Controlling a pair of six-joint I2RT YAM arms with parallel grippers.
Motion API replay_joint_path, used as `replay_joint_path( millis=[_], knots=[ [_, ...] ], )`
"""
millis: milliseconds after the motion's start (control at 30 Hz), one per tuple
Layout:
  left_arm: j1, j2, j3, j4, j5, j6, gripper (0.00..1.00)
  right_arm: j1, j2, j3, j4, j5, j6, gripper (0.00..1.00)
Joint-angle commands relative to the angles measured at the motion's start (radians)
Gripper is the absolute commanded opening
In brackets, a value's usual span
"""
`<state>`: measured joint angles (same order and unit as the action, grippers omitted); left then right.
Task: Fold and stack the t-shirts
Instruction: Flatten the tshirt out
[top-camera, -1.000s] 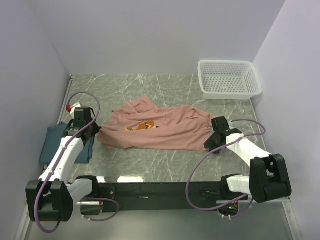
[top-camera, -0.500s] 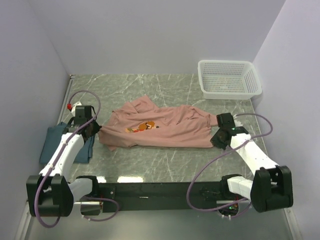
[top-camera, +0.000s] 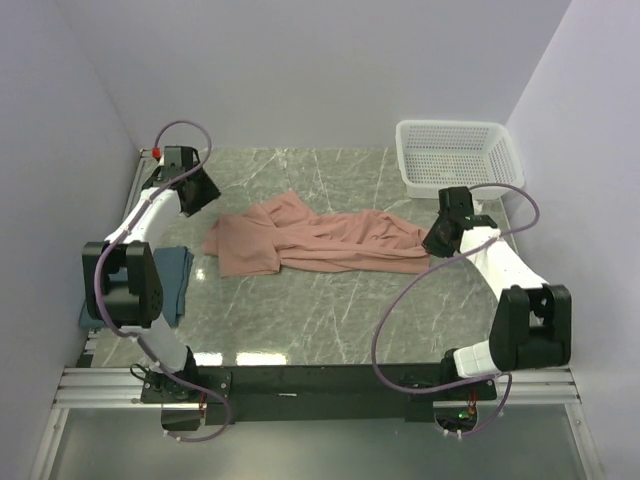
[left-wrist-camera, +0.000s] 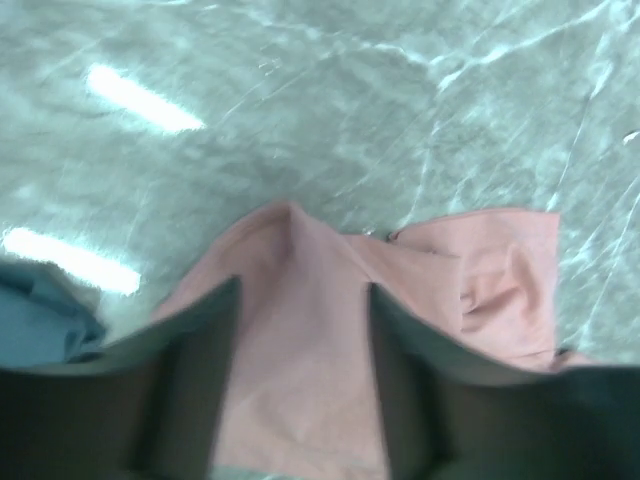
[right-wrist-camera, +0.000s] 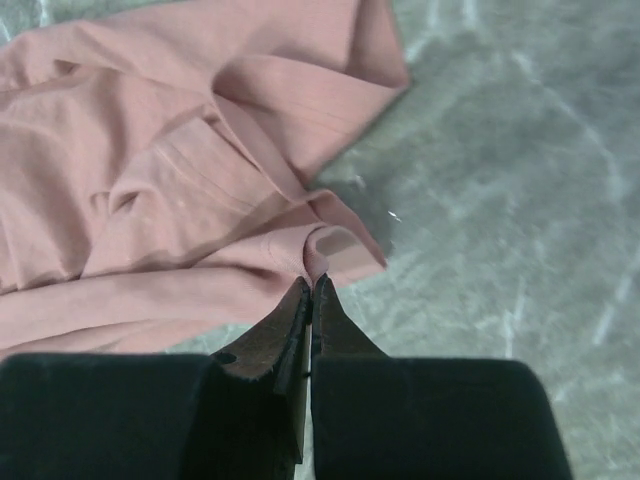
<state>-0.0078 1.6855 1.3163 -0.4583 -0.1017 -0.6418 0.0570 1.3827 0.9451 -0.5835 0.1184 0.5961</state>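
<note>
The salmon-pink t-shirt (top-camera: 330, 245) lies bunched in a long strip across the marble table (top-camera: 330, 320). My right gripper (top-camera: 437, 240) is at its right end, shut on a fold of its edge (right-wrist-camera: 312, 282); the rest of the pink cloth (right-wrist-camera: 150, 180) spreads away from the tips. My left gripper (top-camera: 198, 192) hovers at the far left, just behind the shirt's left end. Its jaws stand wide apart (left-wrist-camera: 303, 300) above the pink cloth (left-wrist-camera: 480, 270), gripping nothing. The dark teal t-shirt (top-camera: 170, 285) lies at the table's left edge, its corner (left-wrist-camera: 40, 320) showing in the left wrist view.
A white mesh basket (top-camera: 460, 155) stands at the back right corner. Lavender walls close in the table on the left, back and right. The arms' black base rail (top-camera: 320, 380) runs along the near edge.
My left gripper has opened, let go of the pink shirt and swung toward the back of the table. The right gripper shut on the shirt's right edge and drew it back; the print is now folded under.
</note>
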Motion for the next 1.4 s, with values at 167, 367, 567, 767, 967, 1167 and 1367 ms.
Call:
replay_joint_path(
  millis=[167, 367, 567, 767, 967, 1167, 1367],
  knots=[
    [-0.014, -0.234, -0.167, -0.02, -0.004, -0.03, 0.82, -0.008, 0.044, 0.072, 0.085, -0.103, -0.048, 0.0],
    [-0.098, -0.417, -0.403, -0.075, -0.047, -0.038, 0.68, -0.009, 0.007, 0.0, 0.114, -0.14, -0.062, 0.0],
    [-0.116, -0.391, -0.488, -0.056, -0.084, -0.021, 0.56, -0.006, -0.025, -0.035, 0.129, -0.157, -0.064, 0.0],
    [-0.118, -0.284, -0.477, -0.006, -0.056, 0.024, 0.51, -0.008, -0.039, -0.046, 0.125, -0.157, -0.07, 0.0],
    [-0.12, -0.225, -0.466, -0.003, -0.035, 0.051, 0.49, -0.008, -0.045, -0.055, 0.126, -0.151, -0.07, 0.0],
    [-0.121, -0.175, -0.454, 0.013, -0.007, 0.053, 0.49, -0.006, -0.044, -0.065, 0.129, -0.152, -0.065, 0.0],
    [-0.121, -0.135, -0.456, 0.036, 0.016, 0.048, 0.48, -0.008, -0.045, -0.071, 0.137, -0.152, -0.058, 0.0]
  ],
)
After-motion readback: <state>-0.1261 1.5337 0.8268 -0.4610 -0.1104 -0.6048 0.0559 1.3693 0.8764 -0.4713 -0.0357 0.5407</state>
